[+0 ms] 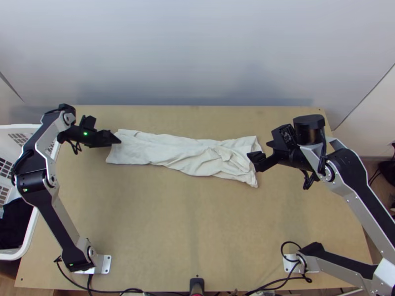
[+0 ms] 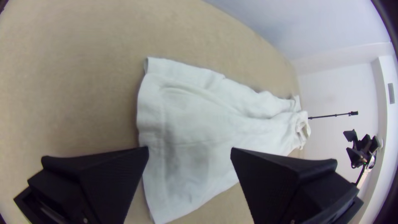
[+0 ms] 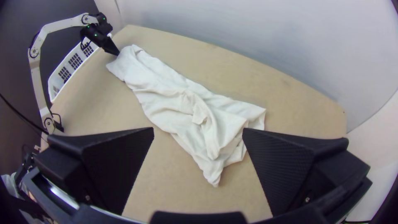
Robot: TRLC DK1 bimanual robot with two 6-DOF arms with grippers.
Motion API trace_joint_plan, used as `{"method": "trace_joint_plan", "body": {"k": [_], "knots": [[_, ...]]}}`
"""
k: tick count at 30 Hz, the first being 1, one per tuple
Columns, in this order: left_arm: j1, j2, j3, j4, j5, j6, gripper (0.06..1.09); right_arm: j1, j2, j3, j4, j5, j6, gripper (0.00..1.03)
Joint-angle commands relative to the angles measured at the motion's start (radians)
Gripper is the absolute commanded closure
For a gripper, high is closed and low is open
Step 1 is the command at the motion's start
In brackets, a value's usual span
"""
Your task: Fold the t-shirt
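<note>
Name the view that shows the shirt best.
The top view: it shows the shirt along its full length from above. The left wrist view gives its flatter end up close, the rest beyond; the right wrist view gives its rumpled end nearest, the flatter end farthest.

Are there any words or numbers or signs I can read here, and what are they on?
Black housing by the right end effector: tiny pale marks, too small to read.
White t-shirt: no words or numbers that I can see.
White basket: none that I can see.

There are two arms [image 1: 57, 224], one t-shirt [image 1: 187, 153], one basket [image 1: 30, 232], one table [image 1: 148, 222].
</note>
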State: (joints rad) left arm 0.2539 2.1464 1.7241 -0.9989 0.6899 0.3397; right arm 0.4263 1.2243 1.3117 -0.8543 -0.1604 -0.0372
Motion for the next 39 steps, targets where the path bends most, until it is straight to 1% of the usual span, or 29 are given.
{"method": "trace_joint_plan", "body": {"k": [1, 16, 19, 21, 24, 25, 26, 27, 28, 29, 30, 31, 39], "knots": [[-0.025, 0.009, -0.004, 0.028, -0.001, -0.018, 0.12, 0.002, -0.002, 0.008, -0.014, 0.001, 0.000, 0.04], [-0.042, 0.040, 0.003, 0.037, -0.001, -0.028, 0.12, 0.005, -0.006, 0.015, -0.051, -0.001, 0.003, 0.04], [-0.053, 0.041, 0.005, 0.037, -0.001, -0.028, 0.17, 0.006, -0.009, 0.015, -0.054, -0.001, 0.005, 0.04], [-0.059, 0.044, 0.005, 0.037, -0.001, -0.031, 0.24, 0.006, -0.013, 0.017, -0.058, -0.001, 0.007, 0.04], [-0.068, 0.064, 0.003, 0.037, -0.009, -0.033, 0.25, 0.006, -0.019, 0.017, -0.066, -0.001, 0.011, 0.04], [-0.071, 0.072, 0.003, 0.037, -0.027, -0.033, 0.27, 0.006, -0.020, 0.017, -0.071, -0.001, 0.013, 0.04], [-0.073, 0.075, 0.000, 0.037, -0.030, -0.031, 0.35, 0.006, -0.023, 0.017, -0.074, -0.001, 0.013, 0.04], [-0.073, 0.075, -0.001, 0.039, -0.030, -0.030, 0.48, 0.006, -0.026, 0.017, -0.078, 0.001, 0.013, 0.04], [-0.071, 0.075, -0.003, 0.046, -0.029, -0.031, 0.63, 0.006, -0.028, 0.017, -0.081, 0.001, 0.013, 0.04], [-0.073, 0.072, -0.004, 0.054, -0.027, -0.033, 0.80, 0.006, -0.031, 0.017, -0.083, -0.001, 0.013, 0.04], [-0.073, 0.067, -0.004, 0.057, -0.027, -0.033, 1.00, 0.006, -0.034, 0.014, -0.086, -0.001, 0.014, 0.04], [-0.074, 0.061, -0.003, 0.057, -0.027, -0.036, 1.04, 0.006, -0.036, 0.012, -0.088, 0.001, 0.014, 0.04], [-0.065, -0.013, 0.025, 0.059, -0.018, -0.111, 1.05, 0.006, -0.039, -0.008, -0.086, 0.001, 0.020, 0.04]]}}
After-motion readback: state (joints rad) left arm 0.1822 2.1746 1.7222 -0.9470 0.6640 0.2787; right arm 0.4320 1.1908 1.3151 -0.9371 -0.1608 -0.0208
